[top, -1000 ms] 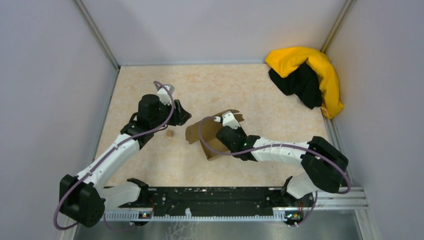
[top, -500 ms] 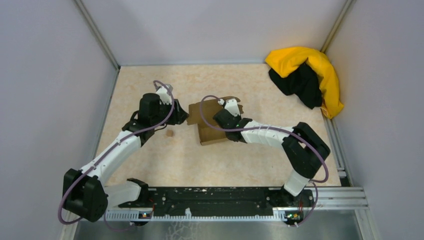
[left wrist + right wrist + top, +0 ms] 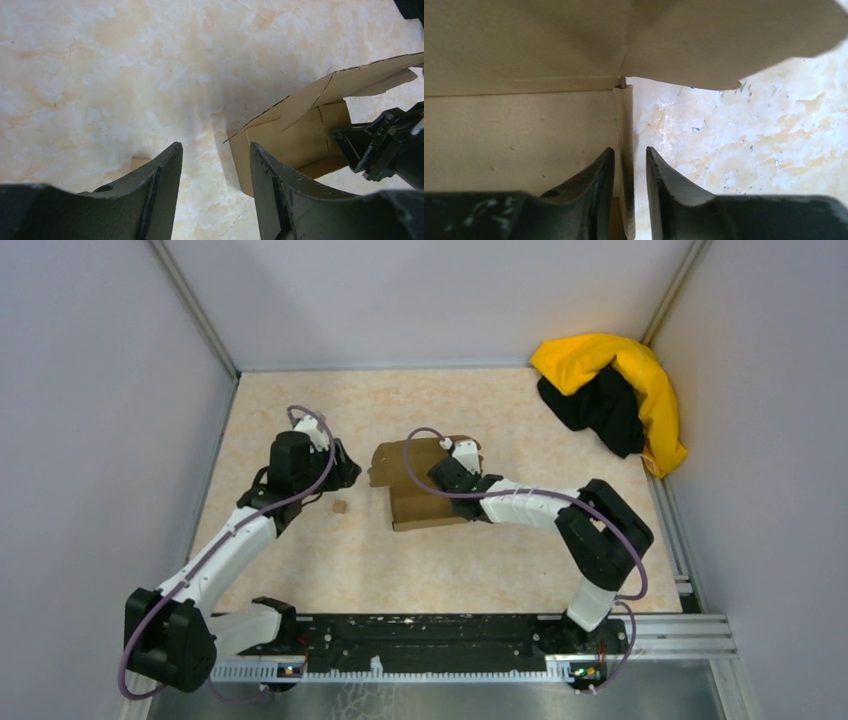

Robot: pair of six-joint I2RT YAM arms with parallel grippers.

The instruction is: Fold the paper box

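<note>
Two wrist views are showing what the overhead view is hiding. The right hand (image 3: 626,156) is sitting slightly parted astride a thin upright wall of the paper box (image 3: 519,125). The left hand (image 3: 215,150) is hanging apart and empty over the tabletop (image 3: 100,75), near the box's corner. From above, the left arm is stretching forward and inward, and the right arm is bending leftward onto the box at mid-tabletop.

Box (image 3: 524,125) runs off the top and left of the right wrist view, and the scrap (image 3: 137,162) is mostly hidden behind the left gripper (image 3: 215,150).
</note>
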